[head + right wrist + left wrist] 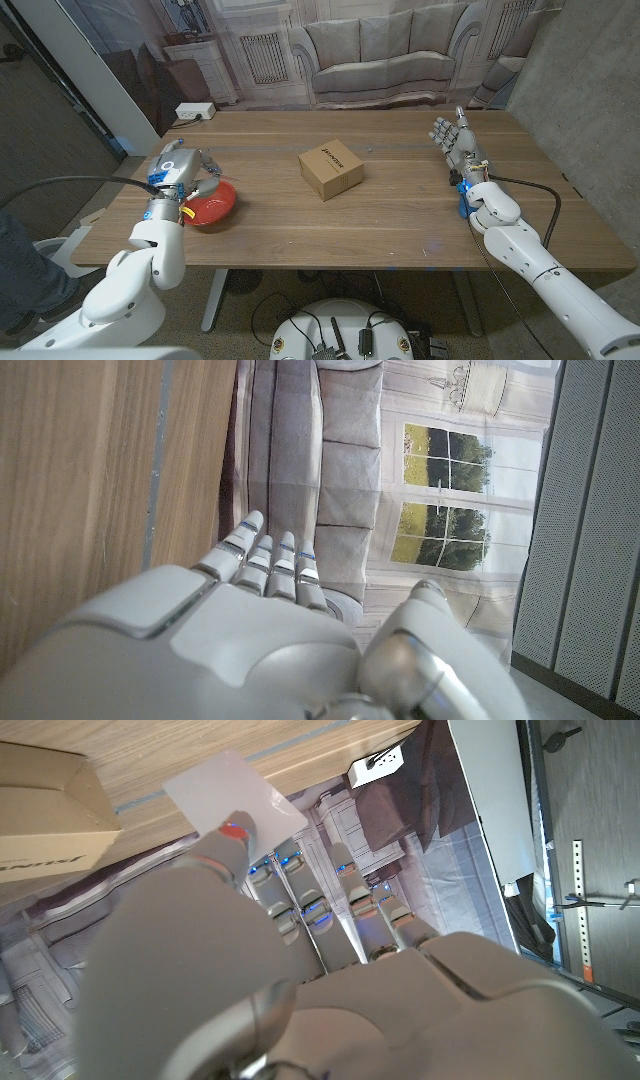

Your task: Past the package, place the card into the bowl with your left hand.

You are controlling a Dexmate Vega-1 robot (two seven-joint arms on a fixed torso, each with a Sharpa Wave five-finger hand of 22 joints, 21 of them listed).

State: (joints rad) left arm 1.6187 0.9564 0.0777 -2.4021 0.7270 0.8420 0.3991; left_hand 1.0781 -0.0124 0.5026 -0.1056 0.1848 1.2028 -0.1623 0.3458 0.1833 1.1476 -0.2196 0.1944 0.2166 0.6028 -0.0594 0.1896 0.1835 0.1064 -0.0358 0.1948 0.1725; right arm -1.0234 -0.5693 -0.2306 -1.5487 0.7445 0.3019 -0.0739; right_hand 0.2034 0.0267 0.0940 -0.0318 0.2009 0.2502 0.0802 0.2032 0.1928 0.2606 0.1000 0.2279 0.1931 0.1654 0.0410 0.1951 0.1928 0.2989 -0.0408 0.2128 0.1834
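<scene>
A red bowl (pixel 218 207) sits near the table's left edge. My left hand (pixel 178 172) hovers just above it and pinches a white card (pixel 205 187) between thumb and a finger; the card tilts down over the bowl. The left wrist view shows the card (pixel 225 790) beyond my left hand (pixel 250 940), with the package (pixel 45 805) beside it. The package (pixel 331 170), a small brown cardboard box, stands mid-table, to the right of the bowl. My right hand (pixel 455 140) stands upright at the table's right side with its fingers apart and holds nothing; its palm (pixel 250 620) shows in the right wrist view.
A white power strip (pixel 193 111) lies at the table's (pixel 400 225) back left corner. A black cable (pixel 530 190) runs over the right arm. A person's leg (pixel 20 260) shows at the left edge. A sofa (pixel 400 50) stands behind the table.
</scene>
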